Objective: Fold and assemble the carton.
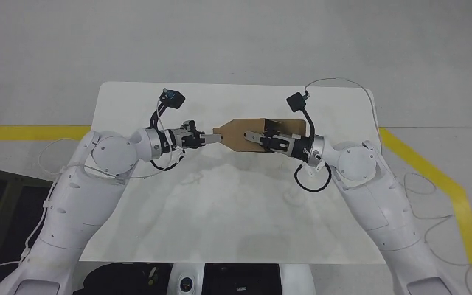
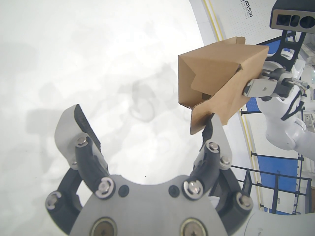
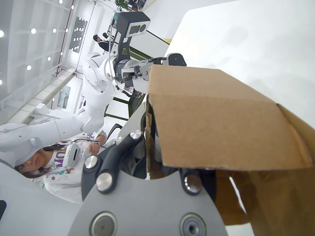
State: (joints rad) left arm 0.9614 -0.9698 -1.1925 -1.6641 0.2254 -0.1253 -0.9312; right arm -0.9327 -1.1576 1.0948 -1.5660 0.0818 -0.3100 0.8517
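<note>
Pinching carton (image 1: 234, 127) in right pincer (image 1: 249, 136) above worktop (image 1: 221, 214), centre of top view, with left pincer (image 2: 145, 116) spread, one fingertip (image 2: 214, 130) at loose flap (image 2: 198, 120). Risks slipping off flap edge, denting the corner, if pushed askew

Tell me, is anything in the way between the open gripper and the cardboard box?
No, nothing visible is. The left gripper is open, and one of its fingers is right at the carton flap's edge, nothing between them.

Bright even light, soft shadows, fisheye edges
</note>
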